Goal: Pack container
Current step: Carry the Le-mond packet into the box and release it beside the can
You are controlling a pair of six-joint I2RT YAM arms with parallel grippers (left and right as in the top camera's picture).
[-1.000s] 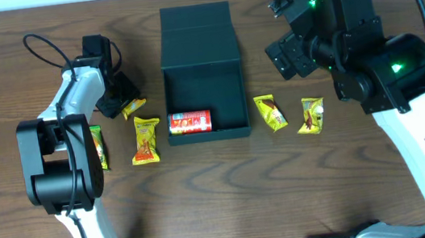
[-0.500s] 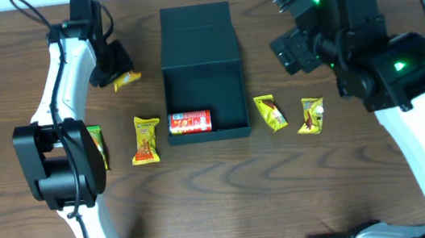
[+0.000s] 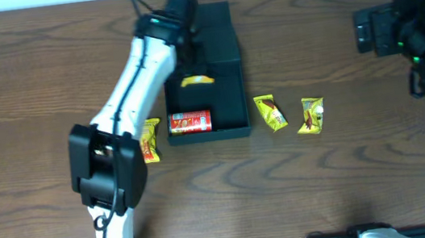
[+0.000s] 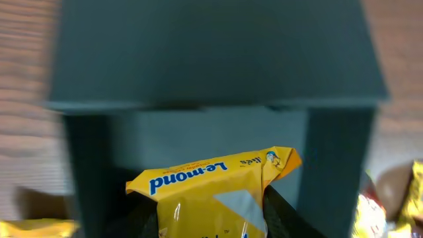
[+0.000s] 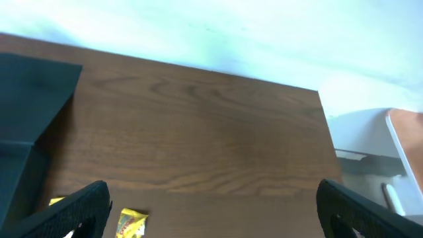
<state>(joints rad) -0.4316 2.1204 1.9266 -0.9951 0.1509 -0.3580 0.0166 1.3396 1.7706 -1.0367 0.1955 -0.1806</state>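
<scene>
1. Container (image 3: 226,93) stood at upper centre of the overhead frame, with its lid laid back toward the top edge.
2. Left gripper (image 4: 210,218) hung over its interior, fingers clamped on a yellow packet (image 4: 211,182).
3. Red can (image 3: 190,122) lay inside, against the lower wall.
4. Right gripper (image 5: 211,195) sat at far upper right, jaws spread wide, grasping nothing.
5. Near packet (image 3: 270,113) and far packet (image 3: 312,115) lay right of the container. Left packet (image 3: 150,139) lay partly under the arm.
</scene>
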